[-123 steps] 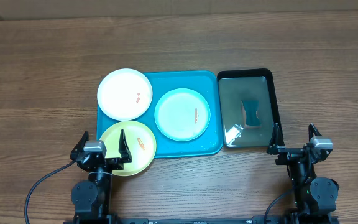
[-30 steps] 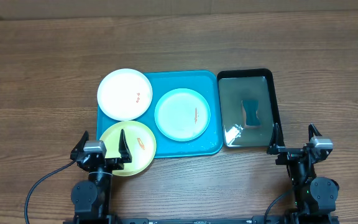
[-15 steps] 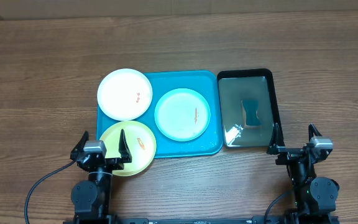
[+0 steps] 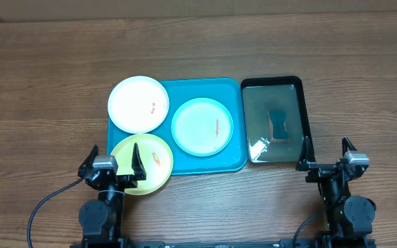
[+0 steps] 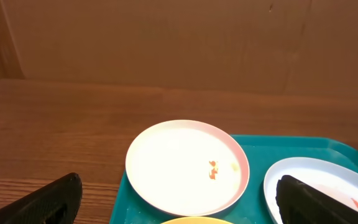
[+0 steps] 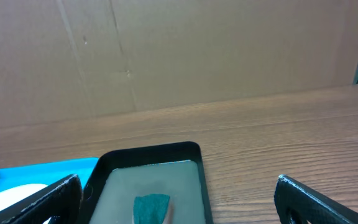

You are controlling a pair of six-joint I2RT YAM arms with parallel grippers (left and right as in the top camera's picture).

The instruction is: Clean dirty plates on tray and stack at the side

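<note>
From my right wrist camera I see the right gripper (image 6: 178,186) with its two dark fingers (image 6: 39,202) spread wide, one at 8 o'clock and the other at 4 o'clock. Between them, at 6 o'clock, sits a narrow black plastic tray with rounded corners (image 6: 148,151), and a blue-green sponge (image 6: 151,208) lies inside it. Just beside it, at 8 o'clock, a turquoise plastic tray (image 6: 48,167) shows its rim and carries a pale round plate (image 6: 8,194), mostly cut off. The brown wood-grain tabletop (image 6: 278,134) runs back to a brown cardboard wall (image 6: 197,50) at 12 o'clock.

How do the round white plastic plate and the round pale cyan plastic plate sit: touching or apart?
Apart. The left wrist view shows turquoise plastic tray between the white plate and cyan plate.
</note>
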